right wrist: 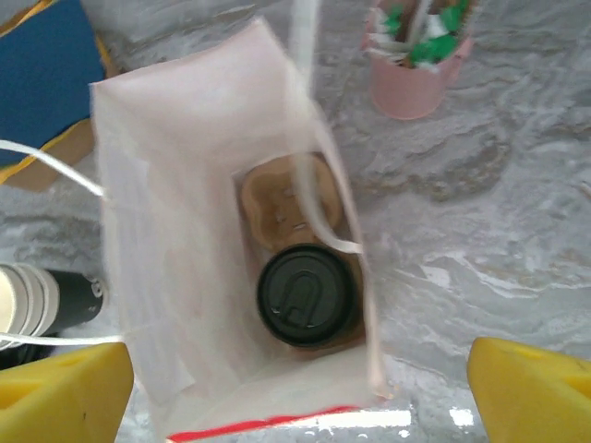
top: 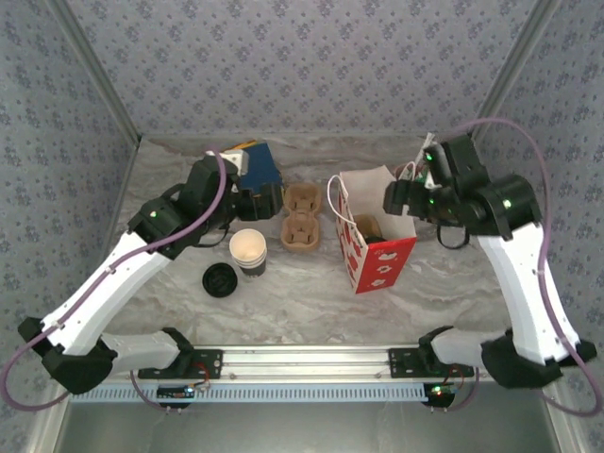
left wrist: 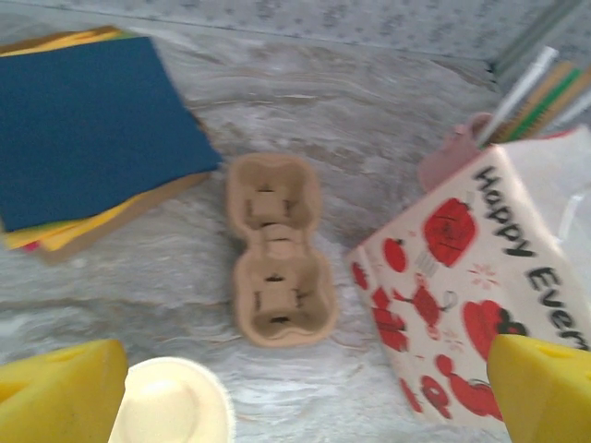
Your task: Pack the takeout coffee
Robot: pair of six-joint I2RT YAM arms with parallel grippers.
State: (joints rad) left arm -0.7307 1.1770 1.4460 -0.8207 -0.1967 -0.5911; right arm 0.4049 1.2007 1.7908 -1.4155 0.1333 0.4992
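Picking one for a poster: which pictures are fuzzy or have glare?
Left wrist view: soft all over, lettering on the paper bag smeared. Right wrist view: the bag's handle blurs near the lens, the black lid is fairly sharp, glare streaks the table. Top view: evenly lit, sharp.

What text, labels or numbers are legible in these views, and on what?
"Happy Eve...": black lettering on the red-and-white paper bag, left wrist view; the rest runs out of frame.
Raised mark on the black lid of the cup inside the bag: too blurred to read.
Nothing else is legible.
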